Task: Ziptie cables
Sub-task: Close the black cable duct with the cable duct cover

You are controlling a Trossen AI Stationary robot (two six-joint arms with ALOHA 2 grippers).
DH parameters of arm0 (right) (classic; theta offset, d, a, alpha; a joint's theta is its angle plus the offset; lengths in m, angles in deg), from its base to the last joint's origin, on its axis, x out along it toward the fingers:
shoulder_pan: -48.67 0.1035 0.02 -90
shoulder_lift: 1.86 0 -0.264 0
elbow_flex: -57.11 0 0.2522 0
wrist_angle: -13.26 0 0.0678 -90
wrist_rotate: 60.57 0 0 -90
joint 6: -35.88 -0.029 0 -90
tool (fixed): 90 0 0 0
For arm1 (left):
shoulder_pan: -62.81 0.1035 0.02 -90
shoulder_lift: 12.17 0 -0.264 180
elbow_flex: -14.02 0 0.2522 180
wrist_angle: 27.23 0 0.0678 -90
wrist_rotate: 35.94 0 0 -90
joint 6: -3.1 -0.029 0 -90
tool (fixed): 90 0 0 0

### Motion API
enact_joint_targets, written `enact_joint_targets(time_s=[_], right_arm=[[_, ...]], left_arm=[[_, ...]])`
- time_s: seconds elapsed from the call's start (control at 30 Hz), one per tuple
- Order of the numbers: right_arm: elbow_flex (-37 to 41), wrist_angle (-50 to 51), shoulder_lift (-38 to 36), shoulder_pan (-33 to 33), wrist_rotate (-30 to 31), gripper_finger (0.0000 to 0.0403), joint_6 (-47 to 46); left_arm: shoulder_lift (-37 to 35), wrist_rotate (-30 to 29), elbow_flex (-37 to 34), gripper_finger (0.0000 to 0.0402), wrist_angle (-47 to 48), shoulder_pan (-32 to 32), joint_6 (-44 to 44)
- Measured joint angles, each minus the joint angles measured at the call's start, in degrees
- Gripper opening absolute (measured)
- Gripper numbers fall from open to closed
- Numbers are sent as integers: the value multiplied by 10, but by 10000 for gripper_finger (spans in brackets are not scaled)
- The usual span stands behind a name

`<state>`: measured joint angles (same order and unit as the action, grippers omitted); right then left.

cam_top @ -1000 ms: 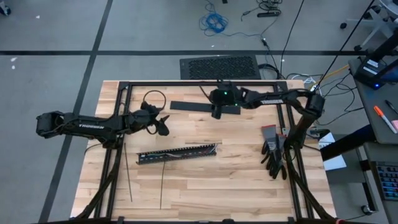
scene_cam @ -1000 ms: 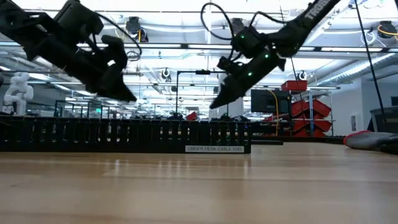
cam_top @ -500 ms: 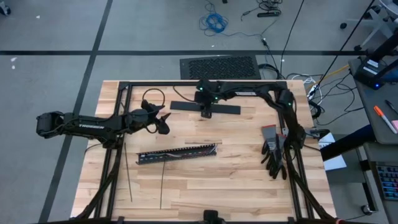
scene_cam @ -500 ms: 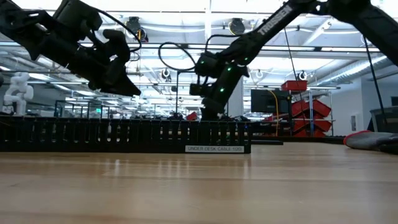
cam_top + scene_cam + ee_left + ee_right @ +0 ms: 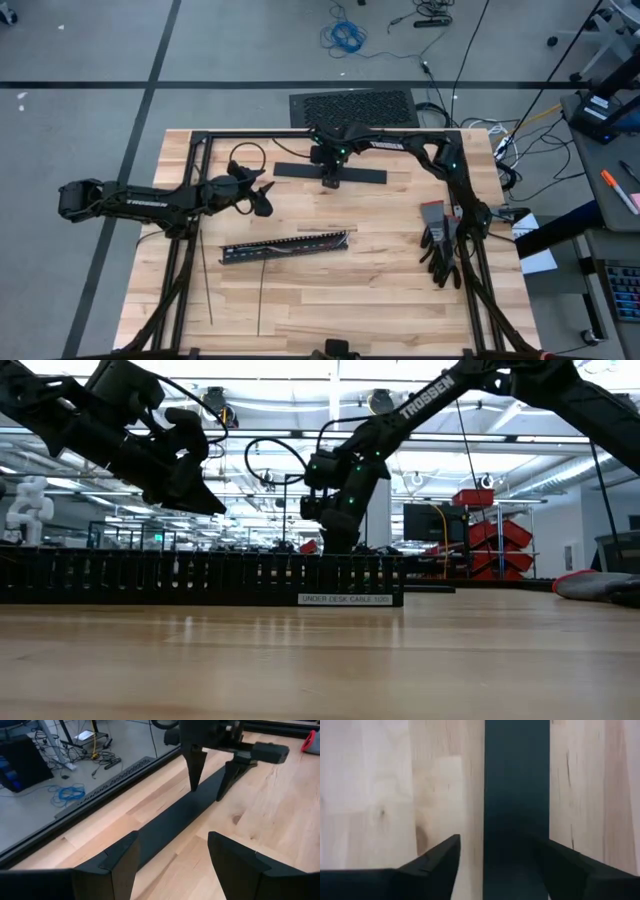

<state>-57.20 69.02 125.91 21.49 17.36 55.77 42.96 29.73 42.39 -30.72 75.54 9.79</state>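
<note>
**Right gripper straddles the flat black bar; cables and zipties lie untouched**

The cables (image 5: 325,231) lie as a thin bundle near the table's middle, inside the long black slotted duct (image 5: 285,248). Two zipties (image 5: 206,280) rest as thin dark strips toward 7 o'clock, well apart from both grippers.

At 12 o'clock from the cables, the right gripper (image 5: 331,183) points down at the flat black bar (image 5: 330,172) — its fingers (image 5: 437,865) stand apart, one either side of the bar, not clamped on it. The left wrist view shows those fingertips at the bar's edges.

The left gripper (image 5: 262,201) hangs above the wooden table (image 5: 400,300) at about 10 o'clock from the cables, fingers (image 5: 122,862) apart and holding nothing, aimed toward the bar.

A pair of black gloves (image 5: 440,250) lies at 3 o'clock, near the table's edge.
</note>
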Motion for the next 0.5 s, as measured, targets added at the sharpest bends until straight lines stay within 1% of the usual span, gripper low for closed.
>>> enact_joint_targets(time_s=[0.13, 0.23, 0.4, 0.5], right_arm=[[-9, 11, 0, 0, 35, 281, 7], [-9, 34, 2, -5, 47, 301, 10], [-8, 82, 17, -13, 51, 308, 17], [-9, 90, 20, -15, 48, 299, 8]], left_arm=[[0, 3, 0, 233, -2, 0, -5], [0, 2, 0, 233, -3, 0, -11], [0, 3, 0, 233, 0, 0, -11], [0, 3, 0, 233, 2, 0, -11]])
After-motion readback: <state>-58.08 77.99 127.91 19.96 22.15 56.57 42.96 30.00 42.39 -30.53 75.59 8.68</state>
